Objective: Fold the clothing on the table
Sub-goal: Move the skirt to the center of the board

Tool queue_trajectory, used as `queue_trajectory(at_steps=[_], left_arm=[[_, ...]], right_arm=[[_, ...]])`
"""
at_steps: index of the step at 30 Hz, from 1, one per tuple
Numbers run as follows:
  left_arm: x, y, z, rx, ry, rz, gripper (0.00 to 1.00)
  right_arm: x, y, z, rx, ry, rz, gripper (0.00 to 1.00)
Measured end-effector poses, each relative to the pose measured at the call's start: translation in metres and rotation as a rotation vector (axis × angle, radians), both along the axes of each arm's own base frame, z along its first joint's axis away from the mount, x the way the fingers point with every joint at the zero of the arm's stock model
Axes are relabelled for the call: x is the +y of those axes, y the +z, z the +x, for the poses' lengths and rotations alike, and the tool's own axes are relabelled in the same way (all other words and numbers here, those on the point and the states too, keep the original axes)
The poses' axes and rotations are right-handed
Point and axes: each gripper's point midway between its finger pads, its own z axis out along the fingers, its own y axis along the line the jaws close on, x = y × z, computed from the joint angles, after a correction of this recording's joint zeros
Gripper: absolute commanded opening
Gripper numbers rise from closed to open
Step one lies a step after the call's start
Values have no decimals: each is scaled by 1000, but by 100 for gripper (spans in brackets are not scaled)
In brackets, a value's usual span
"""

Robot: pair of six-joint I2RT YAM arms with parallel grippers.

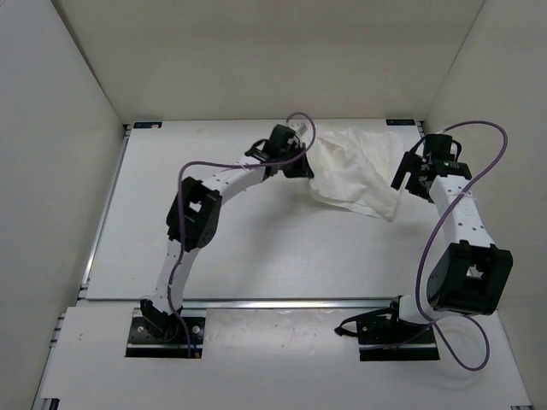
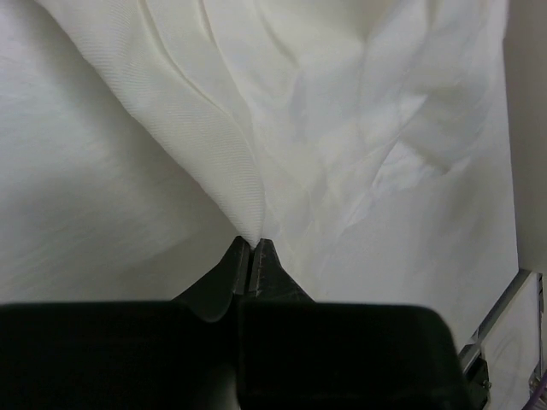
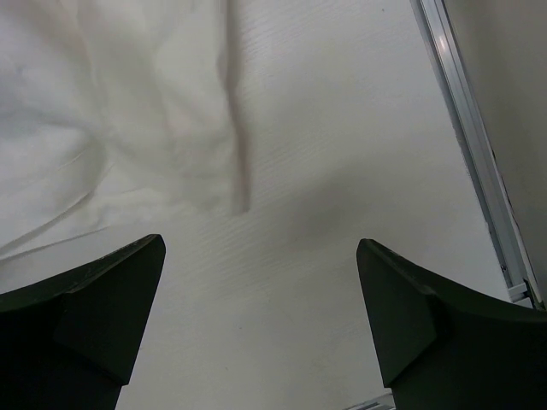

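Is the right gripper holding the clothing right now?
No, the right gripper stands wide open over bare table, and the clothing lies ahead of its fingers, not between them.

table (image 1: 256, 256) | white, railed | clothing (image 1: 355, 171) crumpled, far right area

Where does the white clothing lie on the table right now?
In the top view the clothing lies crumpled at the far right of the table, between the left gripper, which pinches its edge, and the open right gripper.
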Motion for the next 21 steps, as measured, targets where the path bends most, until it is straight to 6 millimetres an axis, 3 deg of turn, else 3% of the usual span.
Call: queue_trajectory(at_steps=[2,4,7,9,13,15,17,19,21], left_arm=[[23,35,15,-66,23,2,0],[51,87,30,-177,53,15,0],[93,186,37,-405,93,56,0],[106,239,19,-525,89,80,0],[114,331,-48,-727,47,77,0],[121,359,-67,-787,43,58,0],[137,377,-70,-828,83,57,0],[150,374,-60,-829,126,81,0],[152,353,-50,-797,137,112,0]], right_arm=[[1,2,2,-13,4,3,92],[3,4,4,-21,11,4,93],[7,9,9,-38,26,3,93],[15,16,15,-61,50,1,93],[34,34,30,-139,108,14,93],[39,39,33,-164,122,27,93],[41,44,35,-188,129,38,93],[43,47,36,-202,136,44,93],[43,48,37,-208,139,45,93]])
